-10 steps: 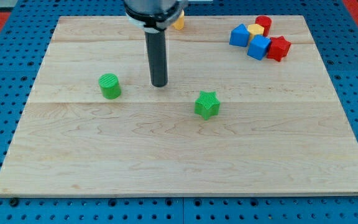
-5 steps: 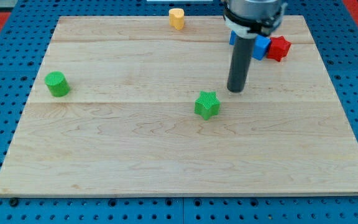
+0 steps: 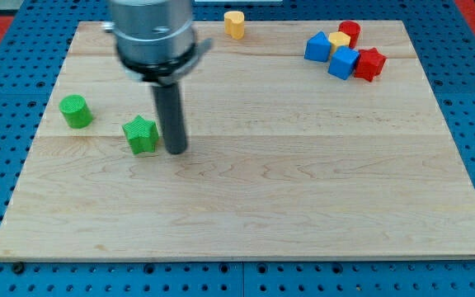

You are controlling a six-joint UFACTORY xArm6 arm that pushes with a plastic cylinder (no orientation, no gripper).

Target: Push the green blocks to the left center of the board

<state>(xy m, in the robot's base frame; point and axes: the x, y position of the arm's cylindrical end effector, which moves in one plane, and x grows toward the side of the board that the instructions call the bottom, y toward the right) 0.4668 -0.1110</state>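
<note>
A green star-shaped block [image 3: 141,134] sat at the left centre of the pale wooden table [image 3: 303,206], and a green cylinder block [image 3: 76,110] stood near it, toward the view's left edge. Our tip [image 3: 176,151] rested just beside the star's right side. We carried no fingers, only the dark rod. Far off at the view's top right clustered blue, yellow and red blocks [image 3: 346,52]; a yellow block [image 3: 234,24] sat at top centre.
</note>
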